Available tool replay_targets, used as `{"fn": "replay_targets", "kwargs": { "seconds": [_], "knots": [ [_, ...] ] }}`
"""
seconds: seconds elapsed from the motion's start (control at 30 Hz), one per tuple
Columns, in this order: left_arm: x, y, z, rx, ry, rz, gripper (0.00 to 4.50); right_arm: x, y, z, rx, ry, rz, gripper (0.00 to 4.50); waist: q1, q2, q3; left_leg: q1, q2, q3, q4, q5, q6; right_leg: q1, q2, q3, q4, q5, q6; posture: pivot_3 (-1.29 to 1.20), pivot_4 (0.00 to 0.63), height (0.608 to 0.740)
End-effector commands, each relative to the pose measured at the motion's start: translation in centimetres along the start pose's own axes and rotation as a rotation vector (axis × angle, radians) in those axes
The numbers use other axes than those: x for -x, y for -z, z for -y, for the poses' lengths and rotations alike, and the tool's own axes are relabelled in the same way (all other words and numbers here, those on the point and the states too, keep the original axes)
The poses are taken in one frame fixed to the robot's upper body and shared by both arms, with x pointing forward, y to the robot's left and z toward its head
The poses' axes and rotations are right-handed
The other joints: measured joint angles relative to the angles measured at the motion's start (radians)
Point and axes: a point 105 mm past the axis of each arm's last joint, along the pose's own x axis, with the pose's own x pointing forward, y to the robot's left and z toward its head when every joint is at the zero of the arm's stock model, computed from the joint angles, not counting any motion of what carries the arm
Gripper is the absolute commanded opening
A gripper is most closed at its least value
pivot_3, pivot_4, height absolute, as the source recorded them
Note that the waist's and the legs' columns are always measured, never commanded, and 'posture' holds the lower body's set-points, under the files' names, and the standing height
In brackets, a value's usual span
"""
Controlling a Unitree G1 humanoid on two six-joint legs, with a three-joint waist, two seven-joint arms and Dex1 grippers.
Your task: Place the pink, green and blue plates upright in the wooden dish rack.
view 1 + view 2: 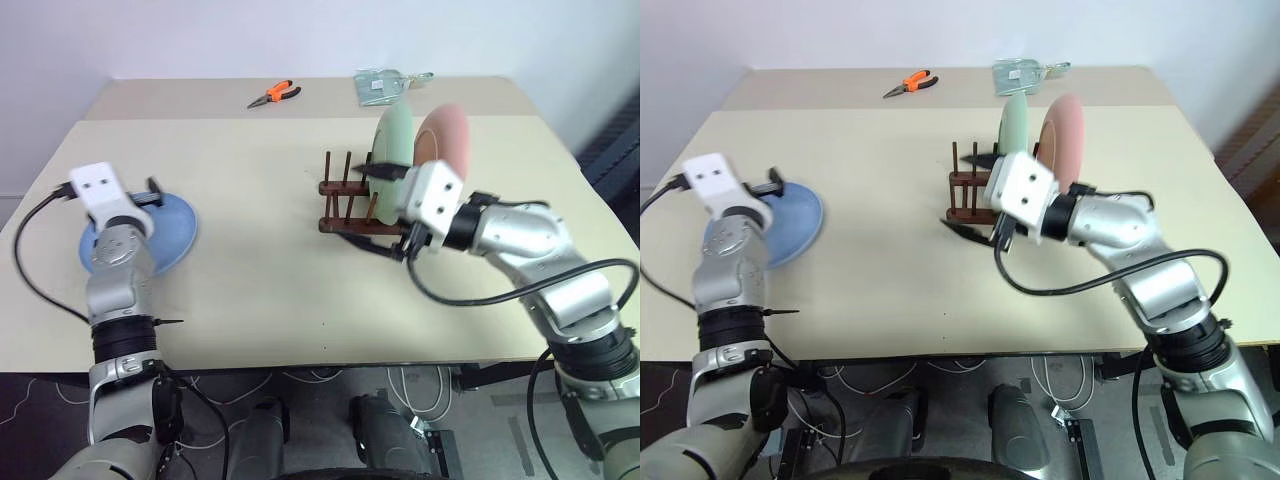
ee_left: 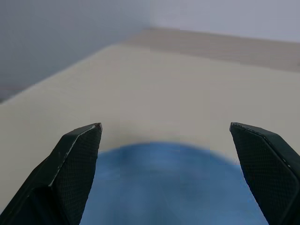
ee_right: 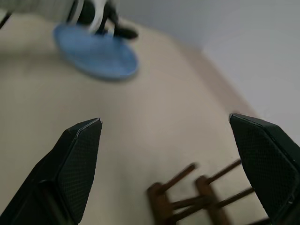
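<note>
left fingers: the left gripper (image 2: 164, 140) has its two black fingers (image 2: 77, 159) spread wide, holding nothing, poised over the far part of the round light blue matte plate (image 1: 165, 228).
right fingers: the right gripper (image 3: 164, 140) is spread wide too and empty, hanging at the near end of the small dark-brown wooden dish rack (image 1: 350, 198).
blue plate: lies flat on the table's left side, well apart from the rack.
green and pink plates: the round mint green plate (image 1: 396, 135) and the round salmon pink plate (image 1: 447, 138) stand upright on edge at the right end of the rack, green to the left of pink, close together.
step in hand: by my reading two plates are racked and the blue one is left; the left arm looks set to take it.
next move: the fingers need to close over the plate's low rim, which is hard with the plate lying flat; then it must be lifted, tipped on edge and set between free pegs left of the green plate. the right arm looks best drawn clear of the rack.
surface: a pale beige table (image 1: 260, 280), matte and bare in the middle.
room: plain white wall behind; orange-handled pliers (image 1: 273, 95) and a clear packet (image 1: 382, 84) lie at the far edge of the table.
</note>
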Motion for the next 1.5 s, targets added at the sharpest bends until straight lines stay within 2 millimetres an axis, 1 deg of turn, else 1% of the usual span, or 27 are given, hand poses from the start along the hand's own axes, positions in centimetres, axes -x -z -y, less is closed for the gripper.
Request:
{"fn": "replay_targets", "kwargs": {
  "seconds": [0.03, 0.07, 0.13, 0.2, 0.23, 0.3, 0.33, 0.37, 0.43, 0.57, 0.6, 0.63, 0.7, 0.8, 0.83, 0.87, 0.93, 0.97, 1.0, 1.07, 1.1, 1.13, 1.2, 1.3, 1.4, 1.47, 1.5],
  "knots": [
    [1.0, 0.6, -2.8, 0.103, -0.146, -0.052, 4.50, -1.0, -0.3, -1.0, 0.014, -0.014, 0.041, 4.42, 0.004, -0.001, -0.001, 0.000, 0.000, 0.000, 0.000, 0.000, 0.000, 0.000, 0.000, 0.000, 0.000, 0.000, 0.000, 0.00, 0.150, 0.740],
    [1.5, 1.3, -3.7, 0.164, -0.198, -0.080, 4.50, -1.1, -0.1, -1.3, 0.004, -0.018, 0.045, 4.42, 0.007, -0.002, -0.001, 0.000, 0.000, 0.000, 0.000, 0.000, 0.000, 0.000, 0.000, 0.000, 0.000, 0.000, 0.000, 0.00, 0.150, 0.740],
    [2.5, 2.2, -4.6, 0.231, -0.238, -0.119, 4.50, -1.1, 0.3, -1.6, -0.021, -0.021, 0.049, 4.42, 0.015, -0.004, -0.001, 0.000, 0.000, 0.000, 0.000, 0.000, 0.000, 0.000, 0.000, 0.000, 0.000, 0.000, 0.000, 0.00, 0.150, 0.740],
    [3.0, 2.6, -4.5, 0.256, -0.234, -0.142, 4.50, -1.1, 0.5, -1.8, -0.028, -0.019, 0.048, 4.42, 0.018, -0.004, -0.001, 0.000, 0.000, 0.000, 0.000, 0.000, 0.000, 0.000, 0.000, 0.000, 0.000, 0.000, 0.000, 0.00, 0.150, 0.740],
    [3.3, 3.1, -4.4, 0.262, -0.227, -0.163, 4.50, -1.1, 0.7, -1.9, -0.025, -0.020, 0.044, 4.42, 0.019, -0.005, -0.001, 0.000, 0.000, 0.000, 0.000, 0.000, 0.000, 0.000, 0.000, 0.000, 0.000, 0.000, 0.000, 0.00, 0.150, 0.740],
    [4.2, 4.7, -4.7, 0.330, -0.255, -0.229, 4.50, -1.0, 1.2, -2.1, -0.030, -0.016, 0.039, 4.42, 0.022, -0.005, -0.001, 0.000, 0.000, 0.000, 0.000, 0.000, -0.001, 0.001, 0.000, 0.000, 0.000, 0.000, 0.000, 0.00, 0.150, 0.740],
    [4.5, 5.3, -4.9, 0.354, -0.270, -0.251, 3.98, -1.0, 1.4, -2.1, -0.032, -0.013, 0.037, 4.50, 0.022, -0.005, -0.001, 0.001, 0.000, 0.000, 0.000, 0.000, -0.001, 0.001, 0.000, 0.000, 0.000, 0.000, 0.000, 0.00, 0.150, 0.740],
    [4.6, 5.6, -5.0, 0.368, -0.281, -0.263, 3.72, -1.0, 1.4, -2.1, -0.032, -0.011, 0.037, 4.50, 0.022, -0.005, -0.001, 0.001, 0.000, 0.000, 0.000, 0.000, -0.001, 0.001, 0.000, 0.000, -0.001, 0.000, 0.000, 0.00, 0.150, 0.740],
    [4.6, 5.5, -4.7, 0.404, -0.266, -0.266, 2.77, -1.0, 1.5, -2.1, -0.023, -0.004, 0.039, 4.50, 0.022, -0.005, -0.001, 0.001, 0.000, 0.000, 0.000, 0.000, -0.001, 0.001, 0.000, 0.000, -0.001, 0.000, 0.000, 0.00, 0.150, 0.740],
    [4.0, 5.0, -3.7, 0.423, -0.208, -0.264, 0.68, -1.1, 1.4, -1.8, -0.009, 0.023, 0.044, 4.50, 0.023, -0.005, -0.001, 0.001, 0.000, 0.000, 0.000, 0.000, -0.001, 0.001, 0.000, 0.000, 0.000, 0.000, -0.001, 0.00, 0.150, 0.740],
    [3.9, 5.0, -3.5, 0.426, -0.197, -0.267, 0.24, -1.1, 1.4, -1.7, -0.003, 0.029, 0.042, 4.50, 0.024, -0.006, -0.002, 0.001, 0.000, 0.000, 0.000, 0.000, -0.001, 0.002, 0.000, 0.000, 0.000, 0.000, -0.001, 0.00, 0.150, 0.740],
    [3.8, 5.0, -3.4, 0.433, -0.192, -0.269, 0.07, -1.1, 1.4, -1.7, 0.002, 0.034, 0.039, 4.50, 0.024, -0.005, -0.002, 0.001, 0.000, 0.000, 0.000, 0.000, -0.001, 0.002, 0.000, -0.001, -0.001, 0.000, -0.001, 0.00, 0.150, 0.740],
    [3.8, 5.1, -3.2, 0.447, -0.187, -0.282, 0.07, -1.1, 1.5, -1.6, 0.009, 0.039, 0.032, 4.50, 0.022, -0.006, -0.002, 0.001, 0.000, 0.000, 0.000, 0.000, -0.001, 0.002, 0.000, -0.001, -0.001, 0.000, -0.001, 0.00, 0.150, 0.740],
    [3.4, 4.6, -1.5, 0.472, -0.099, -0.268, 0.07, -1.0, 1.9, -1.4, 0.007, 0.037, 0.004, 4.50, 0.023, -0.006, -0.002, 0.001, 0.000, 0.000, 0.000, 0.000, -0.001, 0.002, 0.000, -0.001, -0.001, 0.000, -0.001, 0.00, 0.150, 0.740],
    [3.3, 4.0, -0.8, 0.480, -0.058, -0.244, 0.07, -1.0, 2.0, -1.3, 0.010, 0.040, -0.003, 4.50, 0.023, -0.006, -0.002, 0.001, 0.000, 0.000, 0.000, 0.000, -0.001, 0.002, 0.000, -0.001, -0.001, 0.000, -0.001, 0.00, 0.150, 0.740],
    [3.2, 2.4, 0.6, 0.471, 0.017, -0.188, 0.07, -1.0, 1.9, -1.0, 0.027, 0.048, -0.006, 4.50, 0.023, -0.006, -0.002, 0.001, 0.000, 0.000, 0.000, 0.001, -0.002, 0.002, 0.000, -0.001, -0.001, 0.000, -0.001, 0.00, 0.150, 0.740],
    [3.2, 0.2, 2.7, 0.443, 0.127, -0.107, 0.07, -1.0, 1.8, -0.6, 0.052, 0.058, -0.008, 4.50, 0.026, -0.007, -0.001, 0.001, 0.000, 0.000, 0.000, 0.001, -0.002, 0.002, 0.000, -0.001, -0.001, 0.000, -0.001, 0.00, 0.150, 0.740],
    [3.4, -1.0, 4.0, 0.414, 0.196, -0.068, 0.07, -1.1, 1.6, -0.4, 0.078, 0.064, -0.006, 4.50, 0.026, -0.007, -0.001, 0.001, 0.000, 0.000, 0.000, 0.001, -0.002, 0.002, 0.000, -0.002, -0.001, 0.000, -0.001, 0.00, 0.150, 0.740],
    [3.5, -1.7, 4.8, 0.394, 0.238, -0.046, 0.07, -1.2, 1.5, -0.3, 0.095, 0.067, -0.005, 4.50, 0.025, -0.008, -0.001, 0.000, 0.000, -0.001, 0.000, 0.001, -0.002, 0.002, 0.000, -0.002, -0.001, 0.000, -0.001, 0.00, 0.150, 0.740],
    [5.0, -6.3, 10.0, 0.359, 0.468, 0.072, 0.07, -2.2, 0.8, 0.5, 0.236, 0.087, -0.002, 4.50, 0.022, -0.008, 0.000, 0.000, 0.000, -0.001, 0.000, 0.001, -0.002, 0.002, 0.000, -0.002, -0.001, 0.000, -0.001, 0.00, 0.150, 0.740],
    [5.8, -7.8, 11.7, 0.345, 0.543, 0.110, 0.07, -2.7, 0.5, 0.8, 0.288, 0.095, -0.003, 4.50, 0.022, -0.009, 0.000, 0.000, 0.000, -0.001, 0.000, 0.001, -0.003, 0.001, 0.000, -0.002, -0.001, 0.000, -0.001, 0.00, 0.150, 0.740],
    [6.6, -8.9, 13.0, 0.318, 0.607, 0.140, 0.07, -3.1, 0.4, 1.1, 0.330, 0.109, -0.002, 4.50, 0.021, -0.009, 0.000, 0.000, 0.000, -0.001, 0.000, 0.002, -0.004, 0.000, 0.000, -0.002, -0.001, 0.001, -0.001, 0.00, 0.150, 0.740],
    [7.2, -9.5, 13.9, 0.276, 0.654, 0.157, 0.07, -4.0, 0.2, 1.9, 0.384, 0.147, 0.007, 4.50, 0.016, -0.009, 0.000, 0.000, 0.000, 0.000, -0.001, 0.002, -0.004, 0.000, 0.000, -0.002, -0.001, 0.001, -0.001, 0.00, 0.150, 0.740],
    [8.0, -10.2, 14.6, 0.244, 0.697, 0.181, 0.07, -5.2, 0.1, 1.9, 0.414, 0.143, 0.021, 4.50, 0.004, -0.008, -0.001, 0.003, 0.000, 0.001, -0.007, 0.002, -0.004, 0.001, 0.000, 0.000, -0.001, 0.001, -0.001, 0.00, 0.150, 0.740],
    [9.0, -10.6, 15.6, 0.228, 0.765, 0.183, 0.07, -6.5, 0.6, 2.1, 0.492, 0.147, 0.001, 4.50, -0.006, -0.008, 0.000, 0.003, 0.000, 0.000, -0.009, 0.002, -0.005, -0.002, 0.001, 0.000, 0.000, 0.001, -0.001, 0.00, 0.150, 0.740],
    [9.7, -10.6, 16.2, 0.207, 0.805, 0.189, 0.00, -7.0, 0.7, 2.4, 0.519, 0.156, -0.001, 3.96, -0.006, -0.009, 0.000, 0.001, 0.000, 0.000, -0.009, 0.003, -0.006, -0.004, 0.001, 0.000, 0.000, 0.001, -0.002, 0.00, 0.150, 0.740],
    [9.8, -10.5, 16.2, 0.205, 0.808, 0.187, 0.00, -7.2, 0.6, 2.4, 0.521, 0.156, 0.003, 3.62, -0.006, -0.009, 0.000, 0.001, 0.000, 0.000, -0.008, 0.003, -0.006, -0.004, 0.001, 0.000, 0.000, 0.001, -0.002, 0.00, 0.150, 0.740]
  ]
}}
